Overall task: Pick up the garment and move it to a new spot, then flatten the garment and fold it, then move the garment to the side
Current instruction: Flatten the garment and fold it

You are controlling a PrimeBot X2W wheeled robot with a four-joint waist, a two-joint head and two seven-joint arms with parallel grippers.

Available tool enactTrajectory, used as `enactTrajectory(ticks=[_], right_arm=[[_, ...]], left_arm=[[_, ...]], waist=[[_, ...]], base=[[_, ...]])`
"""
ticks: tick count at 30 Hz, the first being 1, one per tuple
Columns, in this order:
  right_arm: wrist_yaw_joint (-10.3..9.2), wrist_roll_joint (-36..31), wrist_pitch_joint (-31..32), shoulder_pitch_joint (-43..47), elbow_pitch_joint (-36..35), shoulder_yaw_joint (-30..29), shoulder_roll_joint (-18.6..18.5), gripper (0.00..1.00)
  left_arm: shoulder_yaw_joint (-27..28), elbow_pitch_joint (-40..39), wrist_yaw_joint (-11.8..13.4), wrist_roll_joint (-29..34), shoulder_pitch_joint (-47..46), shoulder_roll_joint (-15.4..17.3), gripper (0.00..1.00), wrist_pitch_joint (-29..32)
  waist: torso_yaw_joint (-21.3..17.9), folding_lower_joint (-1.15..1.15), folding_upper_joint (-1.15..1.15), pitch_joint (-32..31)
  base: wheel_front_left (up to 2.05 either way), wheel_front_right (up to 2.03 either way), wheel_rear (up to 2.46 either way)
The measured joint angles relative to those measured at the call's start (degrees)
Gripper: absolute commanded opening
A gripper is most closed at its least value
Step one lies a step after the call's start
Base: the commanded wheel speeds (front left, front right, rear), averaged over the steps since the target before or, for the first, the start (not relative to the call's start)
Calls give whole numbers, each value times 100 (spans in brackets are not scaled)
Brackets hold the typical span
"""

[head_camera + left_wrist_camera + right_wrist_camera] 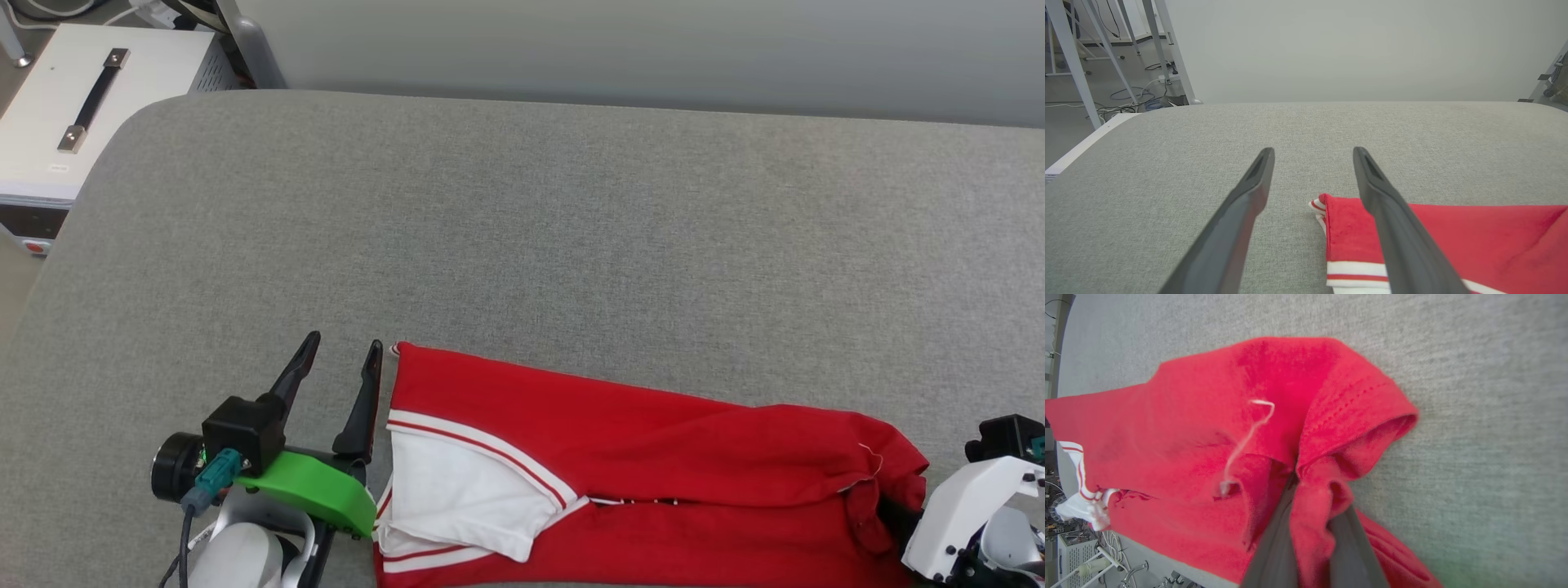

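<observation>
The garment (637, 457), a red jersey with a white, red-striped collar, lies folded into a long band along the near edge of the grey padded surface (522, 229). My left gripper (343, 347) stands open just left of the garment's left end, its right finger (1392, 220) beside the striped corner (1327, 212). At the band's right end my right gripper (894, 510) is shut on a bunched fold of the red cloth (1310, 498), and the cloth hides the fingertips. A loose white thread (1245, 445) hangs from the fabric there.
A white box with a black handle (90, 106) stands off the surface's far left corner. A pale wall (637, 49) runs behind the surface. Metal frame legs and cables (1106, 61) are on the floor to the left.
</observation>
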Motion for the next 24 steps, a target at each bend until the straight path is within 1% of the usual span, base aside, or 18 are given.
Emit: enactTrajectory(ticks=[4, 12, 17, 24], right_arm=[[11, -9, -325, 10, 29, -13, -109, 0], [10, -297, -786, 81, 330, -405, -661, 0], [10, -307, -828, 213, 315, -450, -660, 0], [3, -299, -760, 380, -229, -254, -523, 0]], left_arm=[[29, 19, -64, 37, 7, -85, 100, 0], [148, 74, -141, 75, 147, -174, 100, -1], [242, 156, -154, 76, 339, -232, 100, 0], [256, 179, -229, 101, 363, -333, 100, 0]], waist=[[-32, 0, 0, -97], [-98, 0, 0, -285], [-151, 0, 0, -489], [-214, 0, 0, -708]], base=[[0, 0, 0], [0, 0, 0], [0, 0, 0], [0, 0, 0]])
